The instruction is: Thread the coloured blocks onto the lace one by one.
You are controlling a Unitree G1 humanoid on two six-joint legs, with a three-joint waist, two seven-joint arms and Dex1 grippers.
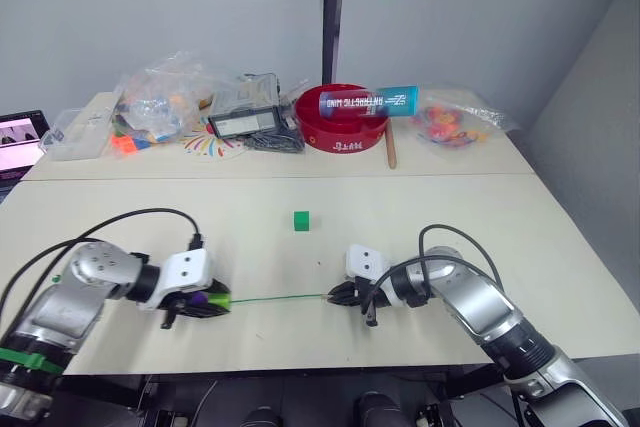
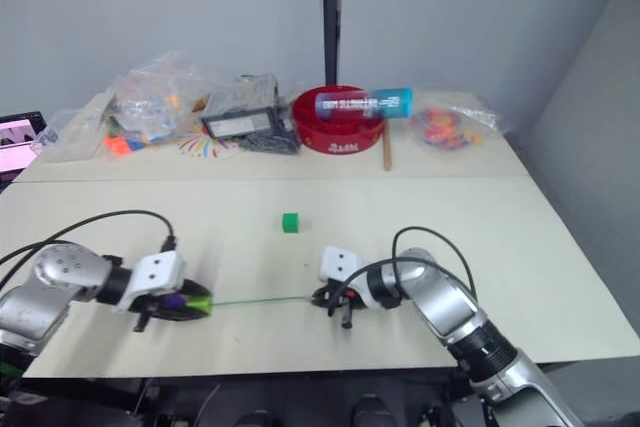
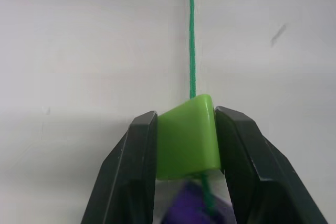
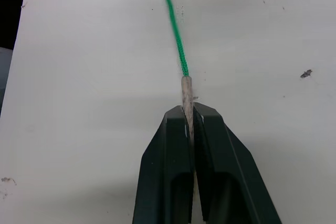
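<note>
Light green block [image 3: 187,137] sits clamped in the left tool [image 1: 205,302] at the near left of the tabletop [image 1: 500,207], a purple block [image 3: 190,209] just behind it. From it the lace [image 1: 275,297] runs right, taut, to the right tool [image 1: 340,295], clenched on the pale tip [image 4: 187,100]. Farther off, mid-tabletop, lies a dark green block [image 1: 301,220].

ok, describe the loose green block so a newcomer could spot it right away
Start at the pale table, then look midway between the red bowl at the back and the green lace stretched near the front. The dark green block sits there alone, touching nothing, unlike the light green block pinched in the left gripper.
</note>
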